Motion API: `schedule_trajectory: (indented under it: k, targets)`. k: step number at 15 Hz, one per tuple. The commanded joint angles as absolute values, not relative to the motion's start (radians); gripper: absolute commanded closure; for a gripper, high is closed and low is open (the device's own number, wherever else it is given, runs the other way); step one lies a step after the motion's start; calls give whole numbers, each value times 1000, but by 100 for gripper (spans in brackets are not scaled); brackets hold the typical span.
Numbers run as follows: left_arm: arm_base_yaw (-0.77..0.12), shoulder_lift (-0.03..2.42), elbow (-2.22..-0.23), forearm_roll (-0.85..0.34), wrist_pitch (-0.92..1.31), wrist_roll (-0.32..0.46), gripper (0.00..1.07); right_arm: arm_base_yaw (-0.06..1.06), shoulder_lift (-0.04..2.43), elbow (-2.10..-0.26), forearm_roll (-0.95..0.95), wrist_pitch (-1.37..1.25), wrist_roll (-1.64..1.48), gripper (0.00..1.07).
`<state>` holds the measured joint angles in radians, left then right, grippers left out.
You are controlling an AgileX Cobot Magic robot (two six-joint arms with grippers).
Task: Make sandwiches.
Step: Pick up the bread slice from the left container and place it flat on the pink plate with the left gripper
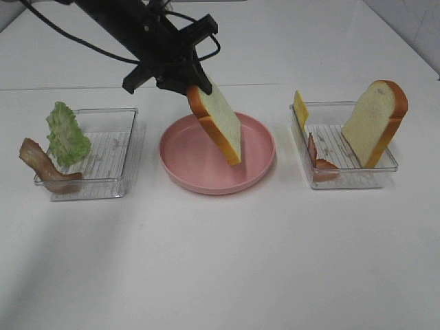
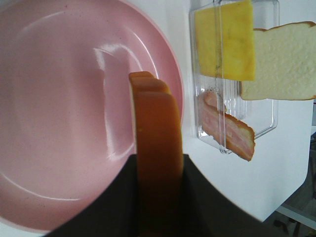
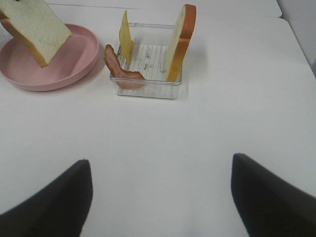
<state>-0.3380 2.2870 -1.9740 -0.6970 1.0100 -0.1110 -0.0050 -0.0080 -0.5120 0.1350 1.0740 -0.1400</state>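
From my station, the round pink plastic plate (image 2: 49, 123) reads glossy, with white glare on its smooth bowl. The clear hard-plastic left tray (image 1: 132, 137) and clear hard-plastic right tray (image 1: 350, 180) are shiny, with ribbed floors. The white toy bread slice with orange-brown crust (image 1: 223, 124) has a matt, foam-like face and a smooth, faintly sheened rind. The crinkled green lettuce leaf (image 1: 67, 134) looks dull and deeply wrinkled. The yellow cheese square (image 2: 227, 39) looks flat and matt, the pink-brown bacon strip (image 2: 224, 131) slightly waxy. The white tabletop (image 1: 220, 261) is smooth and matt.

Left gripper (image 1: 196, 86) angled downward, clamped on bread slice (image 1: 221, 124) — right gripper (image 3: 159, 163) spread wide.
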Motion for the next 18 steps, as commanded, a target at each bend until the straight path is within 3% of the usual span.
schedule_trajectory:
  k: [1, 5, 10, 13, 15, 16, 18]
  targets:
    - [-342, 2359, -1975, -795, 982, -104, 107, -11, -20, -508, 137, 1062, -139, 33]
    - [-342, 2400, -1975, -807, 969, -85, 107, -11, -20, -508, 137, 1062, -139, 33]
    - [-342, 2403, -1975, -869, 903, 83, 107, -11, -20, -508, 137, 1062, -139, 33]
    - [-342, 2403, -1975, -876, 907, 95, 107, -11, -20, -508, 137, 1062, -139, 33]
    - [-342, 2403, -1975, -877, 935, 60, 107, -11, -20, -508, 137, 1062, -139, 33]
    - [-342, 2403, -1975, -877, 952, 42, 103, -11, -20, -508, 137, 1062, -139, 33]
    - [-342, 2403, -1975, -864, 956, 43, 80, -11, -20, -508, 137, 1062, -139, 33]
